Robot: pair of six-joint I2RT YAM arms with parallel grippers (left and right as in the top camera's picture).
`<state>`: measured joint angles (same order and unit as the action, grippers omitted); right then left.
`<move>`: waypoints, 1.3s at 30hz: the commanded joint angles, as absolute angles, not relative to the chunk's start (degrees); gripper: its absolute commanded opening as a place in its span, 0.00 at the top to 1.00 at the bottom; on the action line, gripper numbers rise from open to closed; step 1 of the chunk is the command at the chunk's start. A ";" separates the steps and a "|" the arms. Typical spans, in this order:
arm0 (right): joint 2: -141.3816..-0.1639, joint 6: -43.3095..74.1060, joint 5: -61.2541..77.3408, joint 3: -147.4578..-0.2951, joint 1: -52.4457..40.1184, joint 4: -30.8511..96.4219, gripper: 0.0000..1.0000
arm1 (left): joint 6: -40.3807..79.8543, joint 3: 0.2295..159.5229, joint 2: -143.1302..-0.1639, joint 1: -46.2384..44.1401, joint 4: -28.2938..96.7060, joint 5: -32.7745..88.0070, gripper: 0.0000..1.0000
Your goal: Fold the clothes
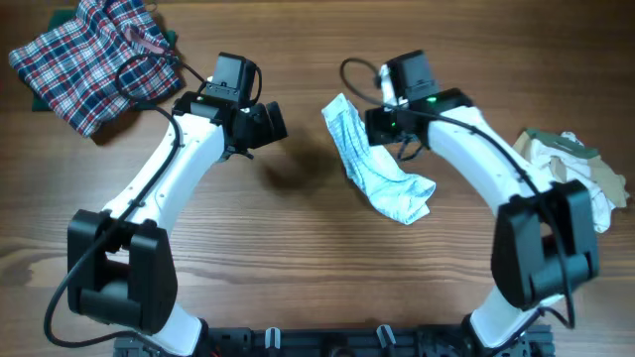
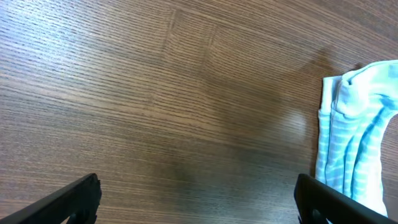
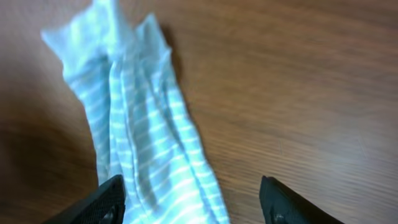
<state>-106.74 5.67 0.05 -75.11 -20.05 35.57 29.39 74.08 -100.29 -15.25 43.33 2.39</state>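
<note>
Left gripper [image 2: 198, 186] gapes wide over the table [image 2: 155, 93], holding nothing; striped garment [image 2: 354, 137] at its three o'clock. Right gripper [image 3: 193, 186] stands apart, both fingers above that garment.

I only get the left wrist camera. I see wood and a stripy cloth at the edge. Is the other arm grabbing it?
Observer: Not clamped. The right gripper stands open over the striped cloth, which runs beside one finger.
Operator: Are there more clothes?
Observer: Yes, a plaid garment lies at the far left corner of the table.
Operator: Any others?
Observer: A beige and white pile sits on the right side.
</note>
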 commanded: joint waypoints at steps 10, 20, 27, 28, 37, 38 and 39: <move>-111.63 3.25 -10.96 -76.51 -27.79 36.71 0.30 | 28.69 73.93 -99.22 -14.92 43.40 1.80 0.00; -113.06 4.58 -10.94 -76.51 -27.79 35.94 0.54 | 28.69 73.93 -99.22 -14.94 43.35 1.80 0.00; -113.06 4.67 -10.70 -76.49 -27.79 35.81 0.64 | 28.69 73.93 -99.22 -14.94 43.38 1.80 0.00; -113.08 4.64 -10.72 -76.49 -27.79 35.81 0.64 | 28.69 73.93 -99.22 -14.94 43.38 1.80 0.00; -115.79 4.54 -10.61 -76.44 -27.79 35.94 0.66 | 28.69 73.93 -99.22 -14.94 43.38 1.80 0.00; -115.79 4.51 -10.83 -76.44 -27.79 35.94 0.67 | 28.69 73.93 -99.22 -14.92 43.35 1.78 0.00; -115.79 4.58 -11.00 -76.44 -27.77 35.90 0.71 | 28.69 73.93 -99.22 -14.92 43.35 1.78 0.00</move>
<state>-114.93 4.43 -9.69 -75.18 -27.83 35.99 29.39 74.08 -100.27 -15.25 43.33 2.39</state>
